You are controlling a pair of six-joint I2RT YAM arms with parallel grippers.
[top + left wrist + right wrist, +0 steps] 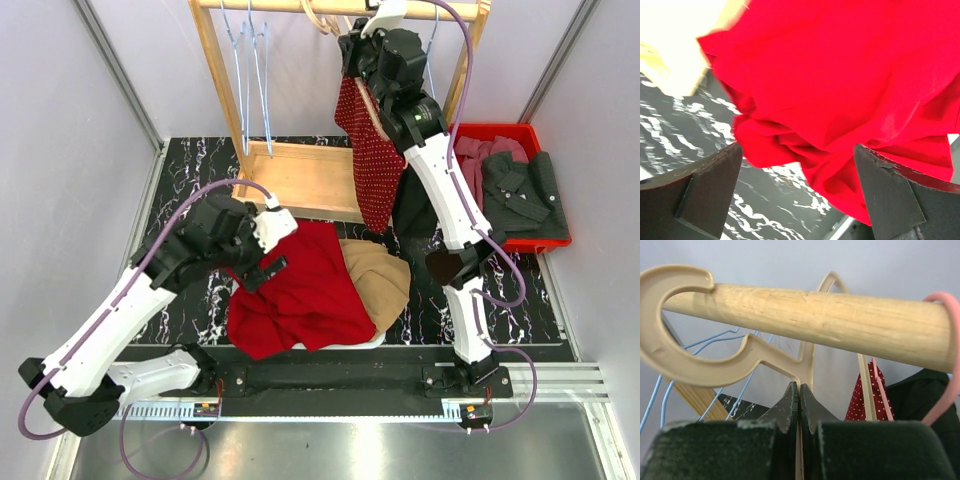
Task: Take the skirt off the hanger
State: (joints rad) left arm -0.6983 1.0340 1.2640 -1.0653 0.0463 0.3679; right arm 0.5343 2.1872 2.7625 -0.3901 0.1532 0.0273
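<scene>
A dark red polka-dot skirt (370, 160) hangs from the wooden rod (815, 320) at the back; it also shows in the right wrist view (865, 395). My right gripper (799, 387) is raised to the rod (352, 30) and shut on the neck of a beige plastic hanger (685, 365), whose hook is over the rod. A pink hanger (942, 365) hangs beside it. My left gripper (797, 150) is open and empty, well above a plain red garment (840, 85) that lies crumpled on the table (295, 290).
A tan garment (385, 275) lies beside the red one. A red bin (515, 240) with dark clothes stands at the right. Blue wire hangers (255, 70) hang at the rod's left. The rack's wooden base (305, 180) sits on the black marble table (190, 170).
</scene>
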